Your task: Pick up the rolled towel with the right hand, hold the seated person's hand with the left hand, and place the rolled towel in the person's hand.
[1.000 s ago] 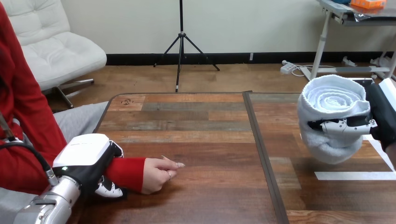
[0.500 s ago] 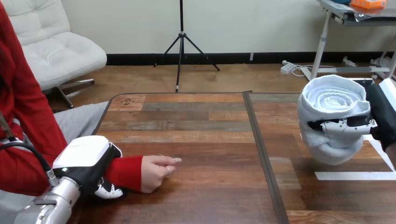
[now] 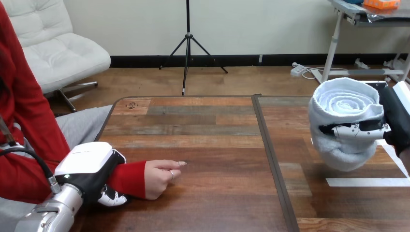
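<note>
The robot's left hand [image 3: 92, 164] is at the near left of the brown wooden table [image 3: 208, 140]. Its fingers [image 3: 112, 195] wrap around the person's wrist in the red sleeve [image 3: 128, 179], with its white back on top. The person's hand [image 3: 162, 176] rests on the table just right of it, loosely curled, with one finger pointing right.

Far over on the right side, the robot's right hand [image 3: 395, 121] grips the white rolled-up fluffy towel [image 3: 344, 104]. A finger [image 3: 355, 129] goes across the towel's front. The towel is up in the air above the table, with its swirly end facing up, well apart from the person's hand.
</note>
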Controlling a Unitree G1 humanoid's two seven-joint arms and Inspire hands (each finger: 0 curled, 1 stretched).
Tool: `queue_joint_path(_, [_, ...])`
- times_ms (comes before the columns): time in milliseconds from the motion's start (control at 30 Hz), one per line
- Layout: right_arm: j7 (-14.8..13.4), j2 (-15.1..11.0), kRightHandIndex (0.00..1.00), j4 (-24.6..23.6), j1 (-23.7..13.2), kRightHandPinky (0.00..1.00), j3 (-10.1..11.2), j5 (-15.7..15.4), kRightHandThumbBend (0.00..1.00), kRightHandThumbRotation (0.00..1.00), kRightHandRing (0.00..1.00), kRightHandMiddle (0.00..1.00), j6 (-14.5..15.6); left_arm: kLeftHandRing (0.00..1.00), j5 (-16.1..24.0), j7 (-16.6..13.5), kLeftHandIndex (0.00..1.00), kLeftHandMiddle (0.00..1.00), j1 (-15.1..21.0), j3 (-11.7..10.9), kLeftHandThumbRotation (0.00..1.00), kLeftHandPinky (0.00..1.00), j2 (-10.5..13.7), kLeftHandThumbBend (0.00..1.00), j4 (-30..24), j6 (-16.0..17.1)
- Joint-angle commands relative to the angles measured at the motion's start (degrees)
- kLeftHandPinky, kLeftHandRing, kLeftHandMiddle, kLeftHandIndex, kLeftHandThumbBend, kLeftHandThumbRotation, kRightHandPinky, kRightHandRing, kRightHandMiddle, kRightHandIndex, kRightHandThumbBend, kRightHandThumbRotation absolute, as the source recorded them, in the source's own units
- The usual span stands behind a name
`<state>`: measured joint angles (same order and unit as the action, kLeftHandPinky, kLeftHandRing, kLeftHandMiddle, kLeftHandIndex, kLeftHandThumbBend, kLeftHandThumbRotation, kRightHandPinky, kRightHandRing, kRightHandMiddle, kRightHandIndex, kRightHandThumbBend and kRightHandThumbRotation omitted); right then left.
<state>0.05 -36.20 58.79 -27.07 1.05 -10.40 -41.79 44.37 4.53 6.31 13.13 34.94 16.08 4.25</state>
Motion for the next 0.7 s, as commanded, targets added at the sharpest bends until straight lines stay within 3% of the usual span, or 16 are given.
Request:
queue_joint_path(0, [-1.4,-0.4,0.43,-3.5,-3.0,0.31,2.1,1.1,0.81,0.00,0.36,0.41,-0.9,0.34,-1.0,-0.8,0.37,0.38,1.6,0.8,0.00,0.31,-1.1,0.73,0.4,0.6])
queue_joint_path(367, [-1.0,-0.3,0.43,-3.6,-3.0,0.32,2.3,1.6,0.81,0.00,0.37,0.41,-0.5,0.33,-1.9,-0.8,0.35,0.36,1.3,0.4,0.00,0.31,-0.6,0.71,-0.5,0.8])
queue_joint_path(667, [-1.4,-0.4,0.44,-3.9,-2.9,0.33,2.1,1.1,0.80,0.00,0.38,0.42,-0.4,0.31,-2.5,-2.8,0.33,0.34,0.9,-0.4,0.00,0.29,-0.5,0.71,-1.4,1.5])
